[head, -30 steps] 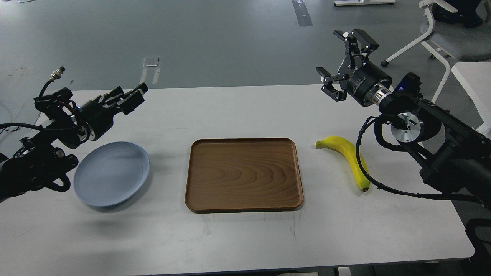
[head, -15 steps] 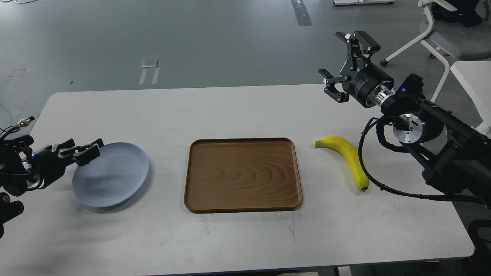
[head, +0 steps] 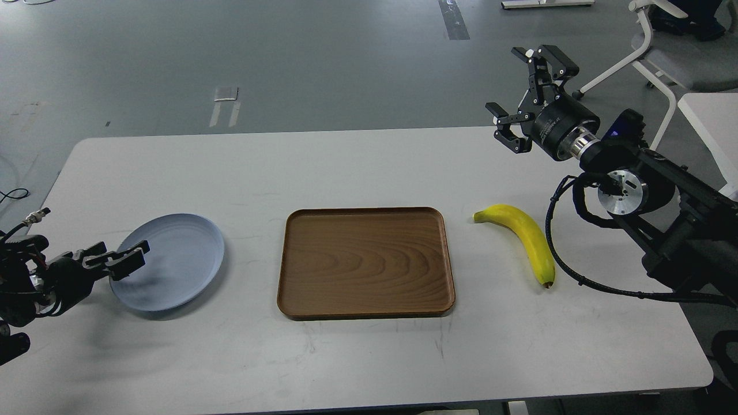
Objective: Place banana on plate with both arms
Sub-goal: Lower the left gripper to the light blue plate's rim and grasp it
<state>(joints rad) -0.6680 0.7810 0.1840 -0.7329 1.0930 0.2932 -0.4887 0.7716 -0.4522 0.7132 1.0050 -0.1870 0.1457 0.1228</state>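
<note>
While right claw [head: 522, 98] gapes aloft, banana [head: 527, 239] lies well below.

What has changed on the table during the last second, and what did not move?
The left gripper came down from above the table to the near-left rim of the plate; whether it grips the rim is unclear. The right gripper drifted slightly right, open and empty. The banana and wooden tray stayed put.

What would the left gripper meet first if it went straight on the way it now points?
Probably the plate: the left gripper points right, its tips already at the plate's left rim. Its height above the plate is unclear, so it might pass just over it.
</note>
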